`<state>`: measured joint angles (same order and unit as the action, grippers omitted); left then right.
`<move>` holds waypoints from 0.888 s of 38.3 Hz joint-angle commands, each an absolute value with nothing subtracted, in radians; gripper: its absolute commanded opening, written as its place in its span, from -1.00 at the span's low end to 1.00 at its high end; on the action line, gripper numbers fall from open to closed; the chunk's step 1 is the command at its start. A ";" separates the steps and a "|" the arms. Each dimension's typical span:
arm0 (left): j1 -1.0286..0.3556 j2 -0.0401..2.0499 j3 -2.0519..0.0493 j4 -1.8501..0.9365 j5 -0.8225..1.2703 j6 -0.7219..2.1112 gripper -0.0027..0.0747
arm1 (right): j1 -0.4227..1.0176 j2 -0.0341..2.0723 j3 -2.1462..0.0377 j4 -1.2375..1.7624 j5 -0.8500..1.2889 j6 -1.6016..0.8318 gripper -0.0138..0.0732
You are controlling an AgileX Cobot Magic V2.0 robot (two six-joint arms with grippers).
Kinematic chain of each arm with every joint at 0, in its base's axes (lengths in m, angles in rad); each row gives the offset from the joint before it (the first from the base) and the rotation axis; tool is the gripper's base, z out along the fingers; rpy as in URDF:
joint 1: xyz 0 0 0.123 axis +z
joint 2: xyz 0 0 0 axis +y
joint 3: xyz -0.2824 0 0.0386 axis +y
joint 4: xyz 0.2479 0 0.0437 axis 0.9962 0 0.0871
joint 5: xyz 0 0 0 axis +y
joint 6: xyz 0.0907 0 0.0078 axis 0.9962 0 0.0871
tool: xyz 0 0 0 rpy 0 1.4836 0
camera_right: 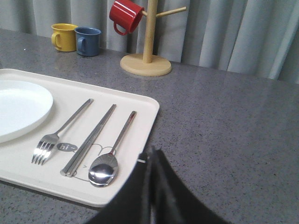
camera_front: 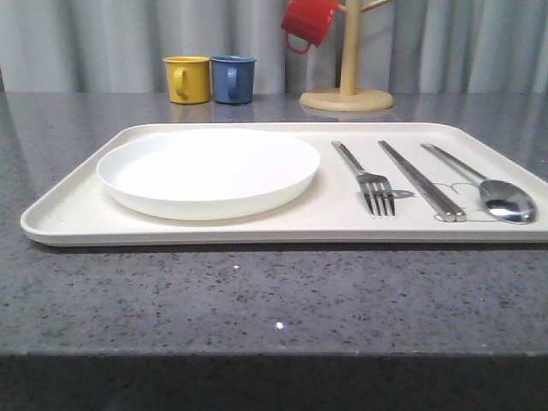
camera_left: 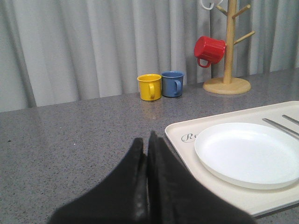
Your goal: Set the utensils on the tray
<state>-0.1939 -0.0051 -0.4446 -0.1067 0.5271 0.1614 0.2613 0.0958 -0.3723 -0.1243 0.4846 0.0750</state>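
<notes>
The cream tray (camera_front: 77,214) lies across the grey table. On its left part rests the round white plate (camera_front: 208,169). To the right lie the fork (camera_front: 366,178), the chopsticks (camera_front: 421,180) and the spoon (camera_front: 497,193), side by side. My left gripper (camera_left: 145,142) is shut and empty, over the table just off the tray's (camera_left: 187,149) left edge, near the plate (camera_left: 247,153). My right gripper (camera_right: 153,156) is shut and empty, by the tray's (camera_right: 145,105) right rim, close to the spoon (camera_right: 108,164), chopsticks (camera_right: 91,137) and fork (camera_right: 58,133).
A yellow mug (camera_front: 187,79) and a blue mug (camera_front: 233,79) stand behind the tray. A wooden mug tree (camera_front: 348,86) at the back carries a red mug (camera_front: 308,21). Grey curtains close the back. Bare table lies in front of the tray.
</notes>
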 commanded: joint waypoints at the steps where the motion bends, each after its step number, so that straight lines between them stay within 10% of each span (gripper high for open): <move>1: -0.192 0.006 -0.469 -0.118 0.442 0.150 -0.98 | 0.259 0.107 -0.396 -0.143 0.402 0.067 -0.84; 34: -0.042 -0.029 0.007 -0.086 0.076 0.150 -0.98 | 0.259 0.108 -0.396 -0.143 0.402 0.067 -0.84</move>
<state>-0.0429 -0.0051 0.0042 -0.0809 0.1641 0.1614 0.2613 0.0958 -0.3723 -0.1243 0.4846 0.0733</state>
